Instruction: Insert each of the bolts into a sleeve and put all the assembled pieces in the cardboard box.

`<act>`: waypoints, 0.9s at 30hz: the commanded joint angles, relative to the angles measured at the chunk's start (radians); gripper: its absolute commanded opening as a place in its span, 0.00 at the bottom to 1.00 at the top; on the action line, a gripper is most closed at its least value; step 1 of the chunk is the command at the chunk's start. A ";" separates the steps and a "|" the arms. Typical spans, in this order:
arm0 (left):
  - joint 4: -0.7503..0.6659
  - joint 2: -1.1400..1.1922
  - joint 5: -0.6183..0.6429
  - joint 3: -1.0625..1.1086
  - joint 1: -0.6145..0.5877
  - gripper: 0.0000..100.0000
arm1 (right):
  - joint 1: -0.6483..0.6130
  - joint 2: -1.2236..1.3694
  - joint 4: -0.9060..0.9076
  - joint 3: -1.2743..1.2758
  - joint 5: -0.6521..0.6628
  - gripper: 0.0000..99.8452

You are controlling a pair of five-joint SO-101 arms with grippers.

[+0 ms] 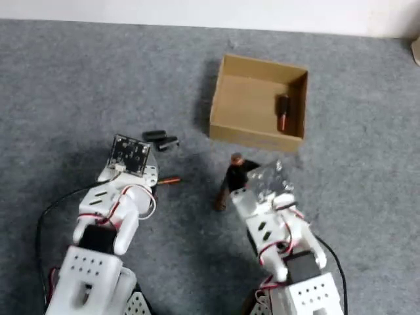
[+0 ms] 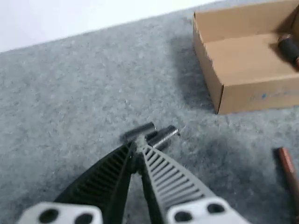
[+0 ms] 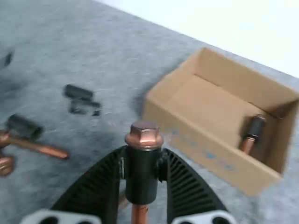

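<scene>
The cardboard box (image 1: 252, 136) sits on the grey felt mat (image 1: 79, 79), with one sleeved bolt (image 1: 283, 113) lying inside. Near the box, the right gripper (image 3: 141, 161) clamps an upright black sleeve (image 3: 140, 179) with a copper bolt (image 3: 144, 135) through it. The left gripper (image 2: 138, 153), jaws together and empty, points at two loose sleeves (image 2: 140, 131). A bare bolt (image 1: 169, 180) lies beside this gripper.

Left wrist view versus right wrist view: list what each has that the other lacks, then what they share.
Left wrist view, not the right: the left gripper, shut, tips close to the loose sleeves. Right wrist view, not the left: the right gripper shut on a sleeved bolt, head up. Both: the cardboard box, the assembled piece in it, the loose sleeves, and a loose bolt on the grey mat.
</scene>
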 commanded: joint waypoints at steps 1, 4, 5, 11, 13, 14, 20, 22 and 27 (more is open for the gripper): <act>-0.072 0.191 0.048 -0.104 -0.059 0.01 | 0.048 0.166 -0.110 -0.140 0.017 0.00; -0.080 0.352 0.087 -0.189 -0.116 0.01 | 0.061 0.334 -0.133 -0.259 0.018 0.00; -0.080 0.401 0.098 -0.216 -0.127 0.01 | 0.064 0.390 -0.133 -0.309 0.018 0.00; -0.080 0.541 0.114 -0.288 -0.131 0.01 | 0.119 0.733 -0.133 -0.622 0.018 0.00; -0.080 0.541 0.114 -0.288 -0.131 0.01 | 0.145 0.845 -0.130 -0.731 0.018 0.00; -0.080 0.541 0.114 -0.288 -0.131 0.01 | 0.157 0.898 -0.128 -0.782 0.018 0.00; -0.080 0.541 0.114 -0.288 -0.131 0.01 | 0.229 1.199 -0.128 -1.038 0.018 0.00; -0.080 0.541 0.114 -0.288 -0.130 0.01 | 0.254 1.290 -0.128 -1.110 0.018 0.00; -0.080 0.541 0.114 -0.288 -0.130 0.01 | 0.302 1.509 -0.127 -1.264 0.018 0.00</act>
